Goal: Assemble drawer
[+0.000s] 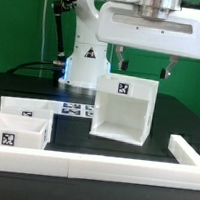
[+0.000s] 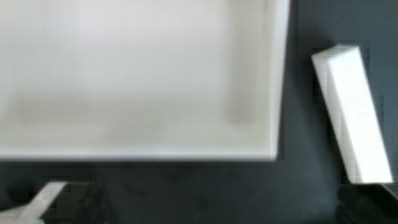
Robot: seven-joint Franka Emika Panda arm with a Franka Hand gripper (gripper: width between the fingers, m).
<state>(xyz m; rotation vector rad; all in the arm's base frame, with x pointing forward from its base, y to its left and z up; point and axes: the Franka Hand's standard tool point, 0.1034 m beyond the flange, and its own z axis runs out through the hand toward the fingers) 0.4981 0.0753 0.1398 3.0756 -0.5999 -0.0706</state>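
Observation:
The white open-fronted drawer casing (image 1: 122,109) stands on the black table with a tag on its top, its open side facing the front. Two shallow white trays lie at the exterior view's left, one (image 1: 32,108) behind the other (image 1: 14,131). My gripper (image 1: 144,65) hangs higher than the casing, just in front of it, open wide and empty. In the wrist view the casing's top (image 2: 143,80) fills most of the picture. My gripper (image 2: 214,205) is over dark table beside the casing, with both fingertips (image 2: 45,200) showing.
A long low white border wall (image 1: 90,165) runs along the front and turns up the exterior view's right side (image 1: 187,153); it also shows in the wrist view (image 2: 356,115). The marker board (image 1: 77,109) lies between trays and casing. The robot base (image 1: 85,56) stands behind.

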